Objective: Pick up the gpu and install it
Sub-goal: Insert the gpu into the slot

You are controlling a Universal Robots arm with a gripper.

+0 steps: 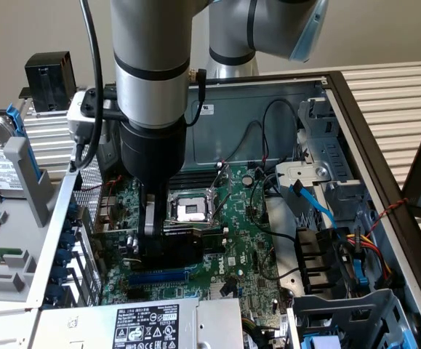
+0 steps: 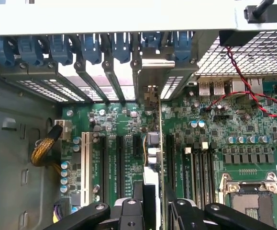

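Gripper (image 1: 154, 231): black metal, closed narrow onto the card, gripping it by its flat faces.
gpu (image 2: 152, 143): thin green board with a black boxy shroud, upright on edge over the slots; cannot tell whether it is seated.
Bracket (image 2: 153, 72): shiny metal strip at the rear slot openings.
Motherboard (image 1: 248, 240): green, studded with round capacitors.
CPU socket (image 1: 188, 209): square, silver-framed, just beside the card.

Green board under a silver and black arm (image 1: 152, 73)
The motherboard (image 1: 246, 240) is green with a blue slot (image 1: 163, 276). The gpu (image 1: 172, 251) has a black shroud, the gripper (image 2: 153, 203) is black, the clips (image 2: 61, 48) are blue, and the twisted wire (image 2: 246, 81) is red and black.
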